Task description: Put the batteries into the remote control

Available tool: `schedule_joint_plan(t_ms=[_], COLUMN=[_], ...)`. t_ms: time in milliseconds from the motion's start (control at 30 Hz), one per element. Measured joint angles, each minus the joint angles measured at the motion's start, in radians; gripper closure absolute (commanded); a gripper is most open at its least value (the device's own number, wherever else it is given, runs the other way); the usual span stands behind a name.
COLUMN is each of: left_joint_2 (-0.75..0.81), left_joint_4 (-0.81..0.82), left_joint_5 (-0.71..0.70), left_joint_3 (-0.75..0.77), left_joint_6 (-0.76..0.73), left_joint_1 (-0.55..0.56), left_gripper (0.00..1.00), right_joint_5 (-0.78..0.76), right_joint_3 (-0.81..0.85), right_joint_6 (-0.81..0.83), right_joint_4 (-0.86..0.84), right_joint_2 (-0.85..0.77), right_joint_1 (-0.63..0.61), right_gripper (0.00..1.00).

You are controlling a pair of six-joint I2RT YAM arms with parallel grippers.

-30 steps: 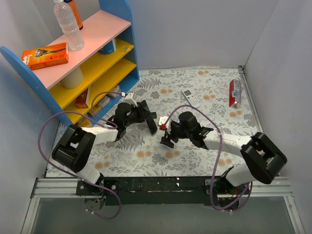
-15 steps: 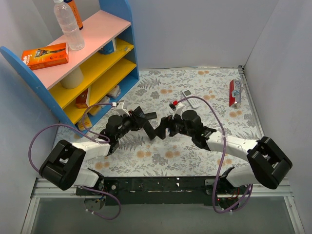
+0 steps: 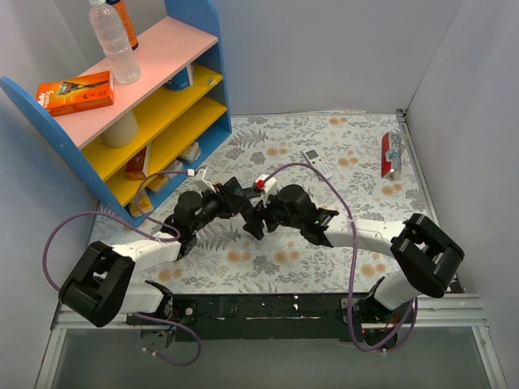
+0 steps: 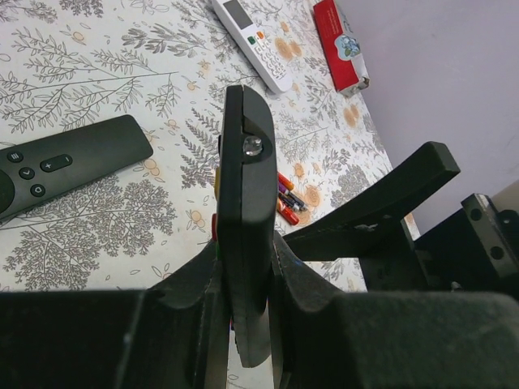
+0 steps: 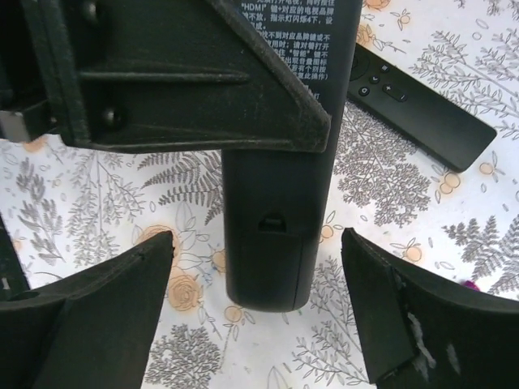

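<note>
top external: high up at the near edge, looking down on the whole table (image 3: 349, 162)
left wrist: super close, sighting along the edge of the remote control (image 4: 243, 227)
right wrist: close too, facing its back
shared: both wrists also catch the second black remote (image 4: 73, 166)

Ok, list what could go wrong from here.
1. The left gripper pinches the remote control on edge; a push from the open right gripper at the cover latch may twist it loose.
2. The batteries lie loose on the table nearby; an arm could knock them away.
</note>
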State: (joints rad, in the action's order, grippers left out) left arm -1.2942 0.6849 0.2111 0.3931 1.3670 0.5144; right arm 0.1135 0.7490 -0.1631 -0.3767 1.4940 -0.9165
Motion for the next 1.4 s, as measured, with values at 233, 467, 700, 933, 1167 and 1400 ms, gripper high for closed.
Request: schedule_joint_plan(t_ms=[233,467,700,933,1167,1400], left_joint_2=[0.079,0.148,0.286,0.296,0.284,0.29], left_joint_4=[-0.04,-0.141,-0.313,-0.438,-0.492,-0.563], left_joint_5=[0.015,0.03,0.071,0.166,0.267,0.256], left_joint_3=[0.0,0.002,0.075,0.133,0.133,0.132], left_joint_6=[0.01,0.022,0.033,0.015,0.005,-0.008], left_joint_1=[0.0,0.0,0.0,0.0,0.0,-0.004], left_gripper=[0.99,0.37,0.21,0.31,0.59,0.98], right_joint_5=[-0.043,-0.063,-0.034,-0.002,0.022,0.02], right_joint_3=[0.05,0.063,0.063,0.064,0.064,0.064], right_joint_6=[0.14,0.195,0.313,0.39,0.438,0.467], right_joint_4=[0.064,0.129,0.261,0.307,0.357,0.375], right_joint_2=[0.037,0.018,-0.09,-0.153,-0.151,-0.147], right_joint_1=[-0.048,-0.056,-0.076,-0.076,-0.076,-0.074], right_gripper=[0.68,0.99,0.99,0.99,0.99,0.99])
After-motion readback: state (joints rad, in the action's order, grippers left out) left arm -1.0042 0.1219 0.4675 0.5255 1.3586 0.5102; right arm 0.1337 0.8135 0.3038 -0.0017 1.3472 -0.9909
